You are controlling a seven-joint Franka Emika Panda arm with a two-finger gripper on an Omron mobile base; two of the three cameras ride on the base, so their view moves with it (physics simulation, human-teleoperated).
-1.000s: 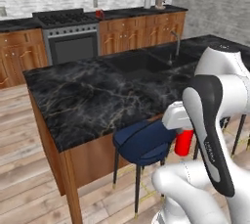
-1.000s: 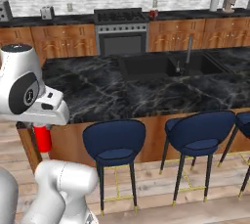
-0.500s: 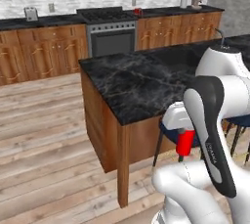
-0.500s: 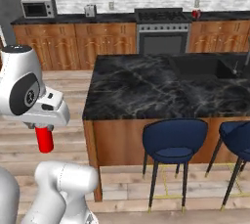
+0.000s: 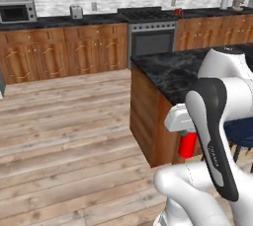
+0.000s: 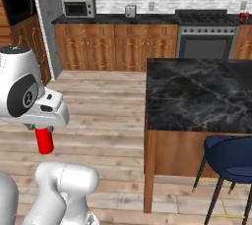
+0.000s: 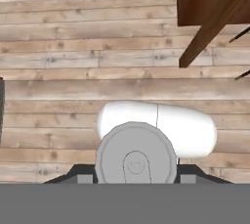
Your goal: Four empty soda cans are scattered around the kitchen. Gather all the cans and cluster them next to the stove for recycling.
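The robot's tool (image 6: 45, 131) held a plain bright red cylindrical soda can (image 6: 45, 140) upright above the wood floor, far from the black gas stove (image 6: 206, 18), where any jolt while driving might shake it loose.

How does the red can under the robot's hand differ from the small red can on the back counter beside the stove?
The bright red soda can hangs in the gripper above the wood floor; the other small red can stands on the black counter right of the black gas stove. The held can shows its silvery top in the hand view; the far can's top is too small to tell. Both are upright red cylinders.
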